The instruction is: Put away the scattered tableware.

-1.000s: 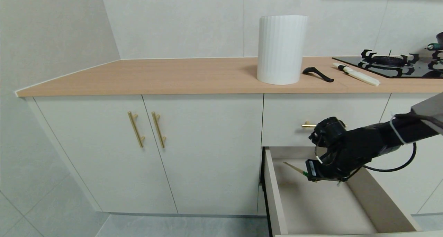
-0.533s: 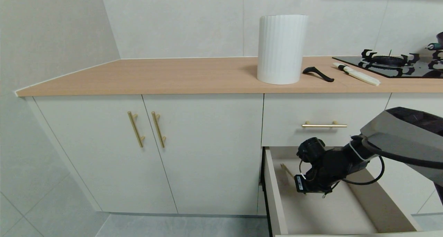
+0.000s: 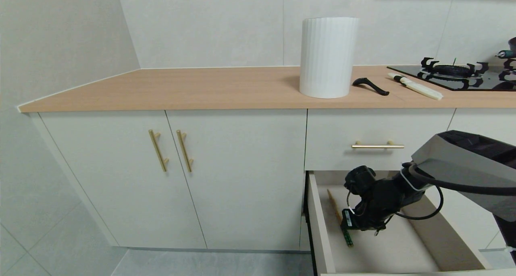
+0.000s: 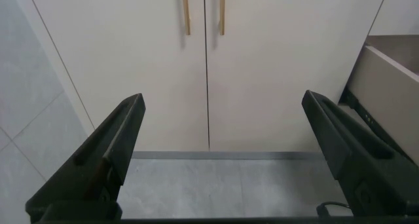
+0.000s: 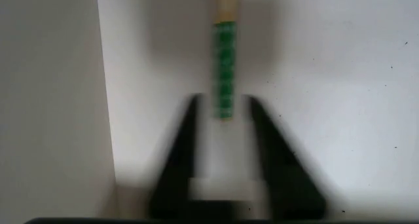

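- Since the earlier frames the right hand (image 3: 347,227) has come down into the open pale lower drawer (image 3: 320,227), and the wooden chopstick with the green-banded end (image 3: 334,205) has gone from raised and slanting to low along the drawer's left wall.
- The chopstick appears to rest on the drawer floor, its plain tip toward the back and its green end toward the front.
- Right hand state: in the right wrist view its fingers stand either side of the green end with a light gap on both sides, so it is judged released, though that view is smeared.
- Left hand (image 4: 222,103): fingers spread wide, grasping nothing, facing the closed cabinet doors with brass handles (image 3: 171,150).
- Step in hand, as judged: depositing the chopstick in the drawer, at or just past release.
- Next move calls for a straight lift clear of the drawer walls without dragging the chopstick, then a reach up to the table.
- Still on the wooden table (image 3: 161,88), near its right end: a black curved-handled utensil (image 3: 370,86) and a cream knife with a black band (image 3: 415,86).
- The tall white ribbed cylinder (image 3: 328,57) stands just beside the black utensil and may crowd an approach from that side.
- The black gas hob (image 3: 451,72) lies beyond the knife.
- The closed upper drawer with a brass bar handle (image 3: 377,146) overhangs the back of the open drawer, limiting headroom on the way out.
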{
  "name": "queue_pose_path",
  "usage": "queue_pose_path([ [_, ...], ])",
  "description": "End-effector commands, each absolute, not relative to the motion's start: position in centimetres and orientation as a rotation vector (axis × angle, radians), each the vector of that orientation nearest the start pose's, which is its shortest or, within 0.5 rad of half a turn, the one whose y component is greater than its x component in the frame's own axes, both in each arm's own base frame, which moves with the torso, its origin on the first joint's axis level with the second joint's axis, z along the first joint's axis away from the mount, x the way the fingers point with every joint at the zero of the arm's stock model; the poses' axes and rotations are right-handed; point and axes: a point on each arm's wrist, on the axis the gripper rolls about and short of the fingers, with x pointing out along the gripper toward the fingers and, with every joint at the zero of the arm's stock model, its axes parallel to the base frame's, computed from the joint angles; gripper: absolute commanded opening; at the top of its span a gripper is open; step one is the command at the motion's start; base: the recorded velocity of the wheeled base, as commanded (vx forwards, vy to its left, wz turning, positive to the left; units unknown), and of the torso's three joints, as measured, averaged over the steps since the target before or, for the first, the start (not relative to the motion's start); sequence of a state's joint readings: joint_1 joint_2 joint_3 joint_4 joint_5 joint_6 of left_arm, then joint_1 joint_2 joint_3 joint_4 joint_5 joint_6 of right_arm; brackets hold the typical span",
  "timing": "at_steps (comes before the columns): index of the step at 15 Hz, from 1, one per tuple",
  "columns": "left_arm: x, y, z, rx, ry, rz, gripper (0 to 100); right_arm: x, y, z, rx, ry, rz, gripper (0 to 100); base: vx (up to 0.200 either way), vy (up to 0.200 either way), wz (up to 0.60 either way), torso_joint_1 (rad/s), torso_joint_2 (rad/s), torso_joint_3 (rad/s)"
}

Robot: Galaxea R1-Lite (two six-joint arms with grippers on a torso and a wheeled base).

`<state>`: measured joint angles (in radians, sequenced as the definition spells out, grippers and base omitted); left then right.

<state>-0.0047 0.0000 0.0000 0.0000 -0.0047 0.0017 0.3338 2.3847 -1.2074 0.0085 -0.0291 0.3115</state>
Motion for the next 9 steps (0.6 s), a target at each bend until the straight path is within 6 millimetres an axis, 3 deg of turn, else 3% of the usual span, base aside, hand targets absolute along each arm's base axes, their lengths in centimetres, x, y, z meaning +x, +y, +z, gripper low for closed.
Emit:
queue_pose_path([
  [1, -2.3, 0.0, 7.5, 0.002, 0.0, -0.009, 100, 37.2, 12.8, -2.1, 0.058, 1.195, 0.084, 100, 0.0, 0.0, 0.0, 0.0, 0.0, 0.0],
  [5, -2.3, 0.0, 7.5, 0.002, 0.0, -0.009, 100, 36.6, 12.7, 0.4, 0.074, 1.158, 0.096, 100, 0.0, 0.0, 0.0, 0.0, 0.0, 0.0],
  [7, -2.3, 0.0, 7.5, 0.002, 0.0, -0.009, 100, 34.8, 12.0, 4.9, 0.094, 1.079, 0.117, 100, 0.0, 0.0, 0.0, 0.0, 0.0, 0.0],
  [8, -2.3, 0.0, 7.5, 0.002, 0.0, -0.009, 100, 32.7, 11.4, 9.3, 0.111, 0.986, 0.141, 100, 0.0, 0.0, 0.0, 0.0, 0.0, 0.0],
  [9, -2.3, 0.0, 7.5, 0.002, 0.0, -0.009, 100, 31.4, 10.9, 12.0, 0.121, 0.938, 0.15, 100, 0.0, 0.0, 0.0, 0.0, 0.0, 0.0],
])
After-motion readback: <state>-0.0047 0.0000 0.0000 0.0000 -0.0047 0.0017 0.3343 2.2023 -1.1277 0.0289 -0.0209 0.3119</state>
